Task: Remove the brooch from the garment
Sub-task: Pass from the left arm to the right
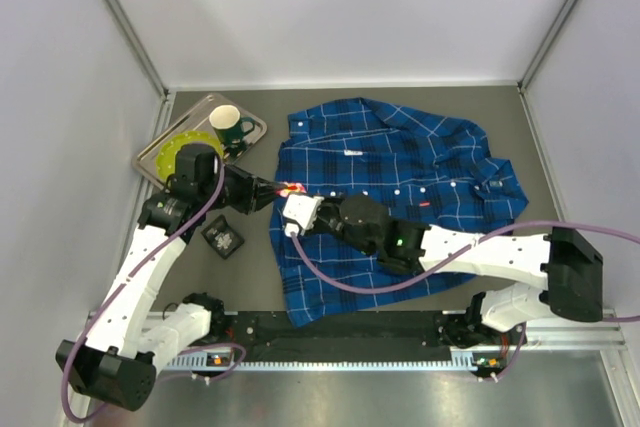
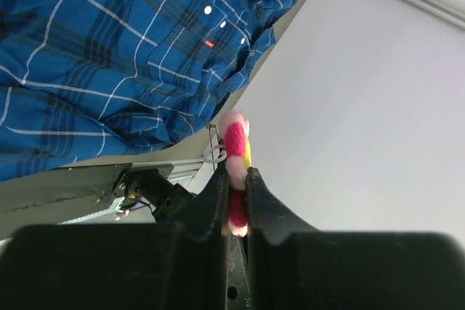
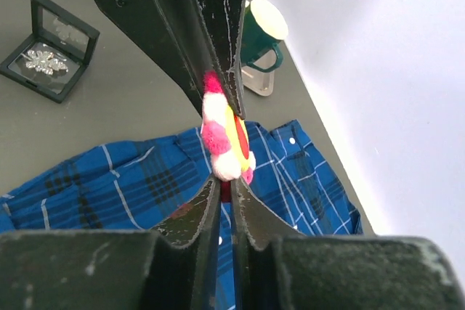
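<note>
The brooch is a fluffy pink, white and yellow piece, held in the air over the left edge of the blue plaid shirt. My left gripper is shut on it from the left; in the left wrist view the brooch sticks out of the jaws with its metal pin bare. My right gripper grips its lower end, seen in the right wrist view under the brooch. The shirt lies flat below, and no cloth hangs from the brooch.
A metal tray at the back left holds a green mug and a yellow-green plate. A small black box with a silver ornament lies left of the shirt. A black rail runs along the near edge.
</note>
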Tool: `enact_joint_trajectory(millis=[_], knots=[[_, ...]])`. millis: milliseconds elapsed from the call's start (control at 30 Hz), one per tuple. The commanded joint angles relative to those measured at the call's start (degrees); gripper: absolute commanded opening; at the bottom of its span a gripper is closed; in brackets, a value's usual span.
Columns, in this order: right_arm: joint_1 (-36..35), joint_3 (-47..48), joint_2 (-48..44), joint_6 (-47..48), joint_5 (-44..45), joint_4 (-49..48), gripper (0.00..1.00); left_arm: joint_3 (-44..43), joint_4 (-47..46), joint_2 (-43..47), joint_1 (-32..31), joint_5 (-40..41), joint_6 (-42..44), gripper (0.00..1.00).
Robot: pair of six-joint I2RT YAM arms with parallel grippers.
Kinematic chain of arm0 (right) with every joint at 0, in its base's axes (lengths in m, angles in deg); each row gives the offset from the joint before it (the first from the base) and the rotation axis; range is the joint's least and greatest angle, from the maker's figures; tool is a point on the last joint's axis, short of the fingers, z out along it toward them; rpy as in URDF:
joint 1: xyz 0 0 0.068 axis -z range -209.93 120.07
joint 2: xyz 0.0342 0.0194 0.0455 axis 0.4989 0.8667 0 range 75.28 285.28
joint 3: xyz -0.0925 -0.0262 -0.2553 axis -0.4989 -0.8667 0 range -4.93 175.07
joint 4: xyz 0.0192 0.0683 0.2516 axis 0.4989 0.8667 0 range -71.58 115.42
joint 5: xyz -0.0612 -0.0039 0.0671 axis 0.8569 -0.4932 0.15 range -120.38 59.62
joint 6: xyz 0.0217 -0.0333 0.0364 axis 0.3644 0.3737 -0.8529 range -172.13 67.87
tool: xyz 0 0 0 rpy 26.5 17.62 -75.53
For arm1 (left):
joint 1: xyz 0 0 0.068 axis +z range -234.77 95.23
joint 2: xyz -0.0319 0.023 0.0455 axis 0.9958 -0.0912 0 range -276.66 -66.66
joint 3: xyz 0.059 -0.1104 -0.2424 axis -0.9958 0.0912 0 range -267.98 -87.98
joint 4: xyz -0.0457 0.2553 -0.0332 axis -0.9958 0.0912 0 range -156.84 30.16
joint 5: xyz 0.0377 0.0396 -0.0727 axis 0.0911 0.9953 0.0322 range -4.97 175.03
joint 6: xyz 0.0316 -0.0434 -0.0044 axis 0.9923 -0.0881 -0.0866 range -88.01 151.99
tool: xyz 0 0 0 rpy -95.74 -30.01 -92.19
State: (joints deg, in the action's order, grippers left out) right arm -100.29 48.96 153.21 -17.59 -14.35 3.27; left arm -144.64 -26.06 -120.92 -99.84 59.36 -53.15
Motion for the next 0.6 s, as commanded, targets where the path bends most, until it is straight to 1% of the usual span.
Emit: enact_joint_trajectory(millis=[0, 33, 67, 100, 133, 167, 200, 233, 267, 300, 333, 367, 400, 433, 467, 500, 533, 567], knots=[[-1.17, 4.73, 0.73, -1.75, 4.79, 1.09, 0.12, -0.11, -4.65, 1.78, 0.30, -0.09, 2.69, 0.00], [-1.09, 4.91, 0.47, -4.63, 6.54, 2.14, 0.19, -0.37, -4.13, 1.88, 0.30, 0.35, 4.79, 0.00], [-1.09, 4.91, 0.12, -6.58, 7.16, 4.24, 0.24, -0.55, -3.95, 2.05, 0.30, 1.05, 6.20, 0.00], [-1.09, 4.82, -0.23, -8.51, 7.52, 5.83, 0.30, -0.73, -4.03, 2.40, 0.30, 1.76, 9.44, 0.00], [-0.91, 4.65, -0.84, -12.79, 7.61, 7.23, 0.37, -0.82, -4.73, 2.67, 0.30, 3.07, 11.21, 0.00], [-0.65, 4.73, -1.63, -15.45, 7.52, 8.90, 0.40, -0.56, -5.17, 2.84, 0.30, 3.61, 13.23, 0.00], [-0.39, 4.82, -2.16, -18.43, 6.91, 13.79, 0.41, -0.38, -5.53, 3.28, 0.39, 4.05, 17.25, 0.00], [0.75, 5.26, -2.69, -25.25, 4.56, 16.45, 0.46, 0.06, -6.92, 3.37, 0.48, 4.31, 19.12, 0.00], [1.28, 5.52, -3.57, -29.14, 3.14, 19.43, 0.48, 0.58, -8.24, 3.55, 0.48, 3.79, 20.79, 0.00], [1.98, 5.70, -4.10, -33.01, 1.21, 23.73, 0.50, 1.72, -10.17, 3.89, 0.57, 3.26, 24.46, 0.00], [2.95, 6.40, -4.36, -41.84, -4.64, 26.12, 0.55, 2.34, -12.10, 4.07, 0.48, 2.30, 26.33, 0.00], [5.48, 6.75, -4.45, -46.02, -9.31, 27.71, 0.56, 2.78, -15.69, 4.16, 0.57, 0.55, 28.08, 0.00], [7.42, 6.84, -4.98, -50.06, -14.22, 28.34, 0.56, 3.31, -16.86, 4.34, 0.57, -0.34, 31.58, 0.00], [9.00, 6.41, -5.33, -57.24, -23.76, 28.34, 0.56, 3.40, -17.65, 4.34, 0.57, -1.13, 33.18, 0.00], [12.41, 6.14, -5.59, -60.70, -27.94, 27.65, 0.56, 3.58, -19.31, 4.42, 0.57, -2.79, 34.51, 0.00], [14.10, 5.79, -5.86, -63.96, -31.47, 26.33, 0.56, 3.93, -19.85, 4.95, 0.57, -3.50, 36.17, 0.00], [15.42, 4.66, -6.03, -70.60, -38.55, 22.75, 0.57, 4.19, -20.73, 5.13, 0.57, -4.29, 36.62, 0.00], [17.09, 3.95, -5.86, -73.80, -41.93, 19.85, 0.57, 4.80, -21.61, 5.56, 0.57, -5.34, 36.72, 0.00]])
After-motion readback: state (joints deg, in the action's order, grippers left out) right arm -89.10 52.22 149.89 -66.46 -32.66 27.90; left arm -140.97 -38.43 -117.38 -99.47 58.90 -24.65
